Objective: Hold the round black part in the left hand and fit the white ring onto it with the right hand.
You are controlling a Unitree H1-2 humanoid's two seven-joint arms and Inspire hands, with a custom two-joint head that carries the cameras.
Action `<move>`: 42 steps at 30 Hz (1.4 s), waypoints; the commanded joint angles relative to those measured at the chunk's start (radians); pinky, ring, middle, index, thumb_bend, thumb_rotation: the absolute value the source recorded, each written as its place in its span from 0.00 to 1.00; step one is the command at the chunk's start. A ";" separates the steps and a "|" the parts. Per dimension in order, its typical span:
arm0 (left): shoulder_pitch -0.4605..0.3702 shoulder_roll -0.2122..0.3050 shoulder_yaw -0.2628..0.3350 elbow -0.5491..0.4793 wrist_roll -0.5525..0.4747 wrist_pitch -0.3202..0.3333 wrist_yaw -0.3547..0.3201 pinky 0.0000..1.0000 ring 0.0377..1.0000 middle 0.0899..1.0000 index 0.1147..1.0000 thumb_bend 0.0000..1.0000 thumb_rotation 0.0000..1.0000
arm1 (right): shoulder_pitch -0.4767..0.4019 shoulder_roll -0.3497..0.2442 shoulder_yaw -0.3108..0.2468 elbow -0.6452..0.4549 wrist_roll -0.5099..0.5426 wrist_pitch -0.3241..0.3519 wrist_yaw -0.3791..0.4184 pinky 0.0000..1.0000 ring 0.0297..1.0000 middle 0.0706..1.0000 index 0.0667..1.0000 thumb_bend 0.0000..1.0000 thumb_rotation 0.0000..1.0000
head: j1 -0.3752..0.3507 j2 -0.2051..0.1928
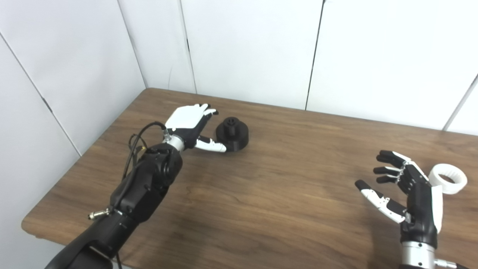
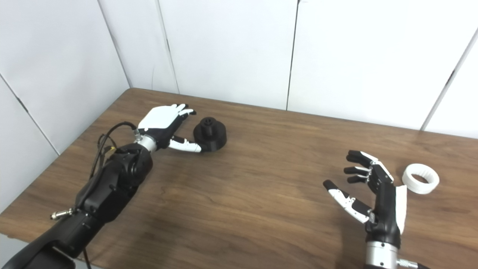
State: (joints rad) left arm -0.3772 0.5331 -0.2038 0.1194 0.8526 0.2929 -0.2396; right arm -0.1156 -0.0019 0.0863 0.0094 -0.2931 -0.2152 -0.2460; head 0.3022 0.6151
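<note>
The round black part [image 1: 232, 133] stands on the wooden table [image 1: 261, 194] at the far left; it is a wide disc with a narrower hub on top. My left hand [image 1: 191, 126] is open just left of it, thumb reaching under its near side, fingers spread and not closed on it. The white ring [image 1: 447, 178] lies flat on the table at the right. My right hand [image 1: 405, 190] is open, fingers spread, raised just left of the ring and empty. Both also show in the right eye view: the part [image 2: 210, 134] and the ring [image 2: 421, 178].
White wall panels [image 1: 246, 48] stand close behind the table and along its left side. The table's front left corner [image 1: 28, 224] is rounded. Black cables [image 1: 140, 140] loop off my left forearm.
</note>
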 commanded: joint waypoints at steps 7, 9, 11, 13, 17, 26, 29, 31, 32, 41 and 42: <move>-0.068 0.011 -0.014 0.030 0.017 0.025 0.008 1.00 1.00 1.00 0.89 1.00 0.67 | 0.032 -0.045 -0.023 0.029 -0.030 -0.008 0.006 0.49 0.57 0.66 0.66 0.71 0.08 | -0.003 0.002; -0.072 0.008 -0.017 0.047 0.016 0.023 0.017 1.00 1.00 1.00 0.90 1.00 0.67 | 0.032 -0.046 -0.024 0.031 -0.027 -0.011 0.007 0.49 0.57 0.66 0.66 0.72 0.09 | -0.001 0.004; -0.077 0.004 -0.021 0.069 0.014 0.016 0.031 1.00 1.00 1.00 0.91 1.00 0.68 | 0.034 -0.047 -0.024 0.027 -0.032 -0.010 0.006 0.48 0.57 0.66 0.66 0.72 0.08 | 0.000 0.004; -0.081 -0.002 -0.024 0.091 0.013 0.011 0.047 1.00 1.00 1.00 0.91 1.00 0.68 | 0.036 -0.048 -0.025 0.023 -0.031 -0.010 0.007 0.48 0.56 0.66 0.66 0.72 0.07 | 0.001 0.004; -0.089 -0.012 -0.030 0.122 0.011 0.009 0.072 1.00 1.00 1.00 0.93 1.00 0.68 | 0.040 -0.050 -0.026 0.019 -0.032 -0.009 0.009 0.48 0.56 0.66 0.66 0.72 0.07 | 0.000 0.005; -0.111 -0.029 -0.037 0.189 -0.002 -0.007 0.121 1.00 1.00 1.00 0.95 1.00 0.68 | 0.047 -0.053 -0.030 0.011 -0.035 -0.002 0.009 0.49 0.57 0.65 0.66 0.72 0.08 | -0.002 0.009; -0.115 -0.033 -0.038 0.199 -0.009 -0.016 0.129 1.00 1.00 1.00 0.96 1.00 0.68 | 0.046 -0.054 -0.031 0.016 -0.036 -0.010 0.006 0.49 0.57 0.65 0.66 0.73 0.08 | -0.002 0.010; -0.117 -0.038 -0.038 0.204 -0.014 -0.017 0.132 1.00 1.00 1.00 0.96 1.00 0.68 | 0.046 -0.054 -0.031 0.017 -0.038 -0.009 0.005 0.49 0.57 0.66 0.66 0.73 0.09 | -0.005 0.013; -0.118 -0.039 -0.039 0.207 -0.016 -0.020 0.136 1.00 1.00 1.00 0.96 1.00 0.68 | 0.046 -0.054 -0.031 0.015 -0.038 -0.006 0.006 0.49 0.57 0.65 0.66 0.72 0.09 | -0.005 0.013; -0.132 -0.063 -0.049 0.231 -0.036 -0.023 0.160 1.00 1.00 1.00 0.95 1.00 0.68 | 0.053 -0.047 -0.029 -0.004 -0.040 0.012 0.008 0.49 0.57 0.65 0.66 0.73 0.10 | -0.013 0.017; -0.133 -0.064 -0.050 0.234 -0.037 -0.025 0.165 1.00 1.00 1.00 0.95 1.00 0.68 | 0.053 -0.047 -0.030 -0.006 -0.041 0.013 0.007 0.48 0.57 0.65 0.66 0.72 0.09 | -0.013 0.018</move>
State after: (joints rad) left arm -0.4516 0.4607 -0.2519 0.3591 0.8153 0.2878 -0.1108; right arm -0.0984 -0.0070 0.0786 -0.0122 -0.2959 -0.1928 -0.2391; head 0.2884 0.6320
